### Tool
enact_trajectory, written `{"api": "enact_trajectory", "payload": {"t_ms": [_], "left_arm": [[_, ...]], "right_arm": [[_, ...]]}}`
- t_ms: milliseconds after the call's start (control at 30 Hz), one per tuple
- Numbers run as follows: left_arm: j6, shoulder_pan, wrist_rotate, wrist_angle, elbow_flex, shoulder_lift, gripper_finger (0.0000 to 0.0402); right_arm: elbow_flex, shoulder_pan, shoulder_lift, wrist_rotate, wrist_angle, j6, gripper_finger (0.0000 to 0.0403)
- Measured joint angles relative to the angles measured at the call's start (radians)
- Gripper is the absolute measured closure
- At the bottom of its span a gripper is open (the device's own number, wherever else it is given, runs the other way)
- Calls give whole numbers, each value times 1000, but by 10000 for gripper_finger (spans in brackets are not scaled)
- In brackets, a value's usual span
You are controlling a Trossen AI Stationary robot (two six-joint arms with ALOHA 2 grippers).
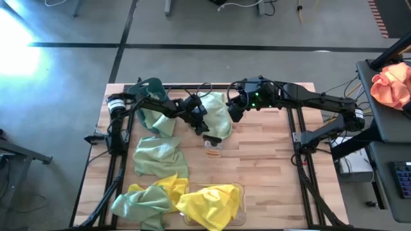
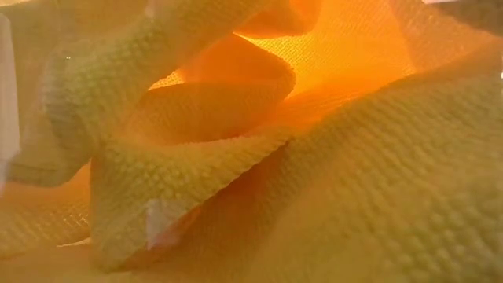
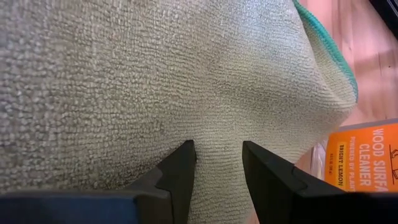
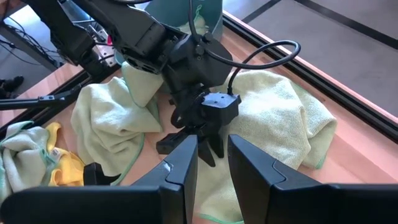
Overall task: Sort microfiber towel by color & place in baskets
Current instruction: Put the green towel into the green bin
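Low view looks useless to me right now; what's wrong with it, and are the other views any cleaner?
Low view: filled by a yellow towel pressed close, backlit orange. High view: glare at the left edge. Left wrist view: a green towel fills it, sharp.

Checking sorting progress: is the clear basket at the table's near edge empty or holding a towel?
Holding one: a bright yellow towel lies bunched in the clear basket.
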Motion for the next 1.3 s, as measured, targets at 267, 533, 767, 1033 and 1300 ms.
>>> {"api": "enact_trajectory", "payload": {"t_ms": [267,533,767,1033,1300], "left_arm": [[-24,0,-70,3,0,-2,295],[-40,0,-201,10,1,-5,295],[-20,0,-233,8,1,-5,295],[-13,-2,-332,4,3,9,295],[-38,-11,-388,-8,2,10,295]], "right_arm": [[0,0,0,0,0,0,321],[0,0,0,0,0,1,321],[0,0,0,0,1,13,321],[0,0,0,0,1,37,321],[0,0,0,0,1,36,321]]}}
